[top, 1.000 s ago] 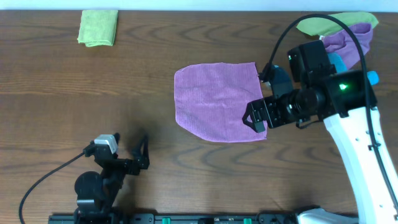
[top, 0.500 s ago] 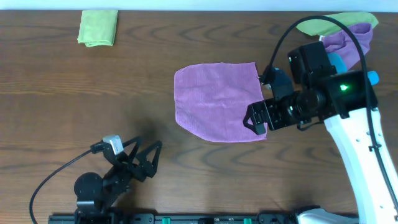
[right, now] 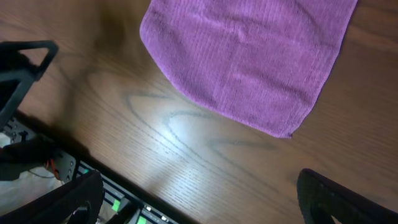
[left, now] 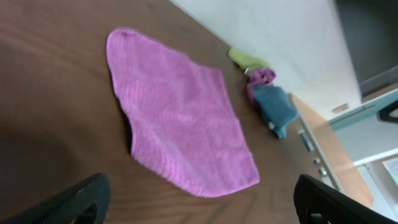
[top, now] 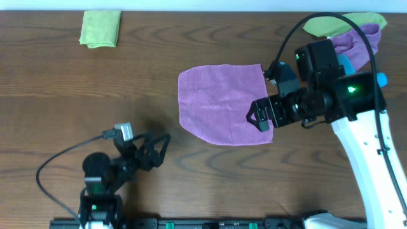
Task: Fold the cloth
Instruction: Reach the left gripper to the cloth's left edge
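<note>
purple cloth [top: 219,105] lies flat mid desk [top: 76,95]. right jaws spread wide over its near right corner, gripping nothing. left jaws released too, near left. green cloth [top: 100,27] far left, cloth heap [top: 357,37] far right.

Open table [top: 95,108] left of the cloth [top: 216,105], right arm [top: 356,146] overhanging its right edge, heaped cloths [top: 356,38] behind

cloth [top: 216,105] right edge hidden beneath right claw [top: 260,118]
</note>
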Controlling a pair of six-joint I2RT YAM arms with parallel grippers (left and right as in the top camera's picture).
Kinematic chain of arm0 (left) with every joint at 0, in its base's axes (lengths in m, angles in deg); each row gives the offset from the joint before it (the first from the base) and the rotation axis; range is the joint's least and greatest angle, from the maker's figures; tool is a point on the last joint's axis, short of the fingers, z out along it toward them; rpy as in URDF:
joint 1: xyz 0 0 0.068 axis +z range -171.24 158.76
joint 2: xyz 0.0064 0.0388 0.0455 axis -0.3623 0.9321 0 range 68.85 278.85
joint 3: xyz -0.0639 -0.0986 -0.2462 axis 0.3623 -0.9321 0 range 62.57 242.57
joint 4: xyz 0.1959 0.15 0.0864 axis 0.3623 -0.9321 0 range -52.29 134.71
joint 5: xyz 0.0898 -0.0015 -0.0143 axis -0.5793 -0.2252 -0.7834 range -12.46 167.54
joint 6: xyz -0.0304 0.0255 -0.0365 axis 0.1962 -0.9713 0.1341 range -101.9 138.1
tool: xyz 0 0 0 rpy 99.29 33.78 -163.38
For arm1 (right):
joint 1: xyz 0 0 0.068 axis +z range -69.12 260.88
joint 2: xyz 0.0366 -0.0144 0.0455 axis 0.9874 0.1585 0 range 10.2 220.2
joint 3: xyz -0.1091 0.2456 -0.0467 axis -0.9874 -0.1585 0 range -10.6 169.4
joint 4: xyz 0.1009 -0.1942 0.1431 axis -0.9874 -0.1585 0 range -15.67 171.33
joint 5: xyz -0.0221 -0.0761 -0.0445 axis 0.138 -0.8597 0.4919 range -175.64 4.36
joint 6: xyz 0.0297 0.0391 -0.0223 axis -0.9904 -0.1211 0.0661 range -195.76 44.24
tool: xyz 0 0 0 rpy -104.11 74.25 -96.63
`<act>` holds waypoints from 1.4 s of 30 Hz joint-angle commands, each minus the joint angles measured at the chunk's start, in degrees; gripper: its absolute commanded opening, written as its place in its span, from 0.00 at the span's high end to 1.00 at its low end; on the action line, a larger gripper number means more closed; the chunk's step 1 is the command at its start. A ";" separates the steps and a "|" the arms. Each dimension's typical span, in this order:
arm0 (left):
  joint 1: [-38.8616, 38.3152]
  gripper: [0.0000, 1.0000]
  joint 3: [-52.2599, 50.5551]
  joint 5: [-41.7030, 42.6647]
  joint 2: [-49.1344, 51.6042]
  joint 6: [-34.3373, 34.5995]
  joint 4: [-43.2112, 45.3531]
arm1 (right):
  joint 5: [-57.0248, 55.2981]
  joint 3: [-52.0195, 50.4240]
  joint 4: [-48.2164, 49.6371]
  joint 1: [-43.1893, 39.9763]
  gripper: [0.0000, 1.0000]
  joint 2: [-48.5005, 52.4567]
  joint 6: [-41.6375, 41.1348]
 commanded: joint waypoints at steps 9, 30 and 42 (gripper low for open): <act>-2.60 0.05 16.70 5.11 34.12 -8.33 3.98 | 0.55 0.15 0.42 -2.40 0.01 -0.74 1.01; -12.20 0.05 35.58 -9.29 54.88 -21.64 -8.79 | -2.86 0.15 0.50 -3.13 0.01 -0.74 1.03; -12.22 0.05 36.41 -4.70 59.47 -20.39 -8.33 | -2.84 0.15 0.52 -3.13 0.01 -0.74 1.01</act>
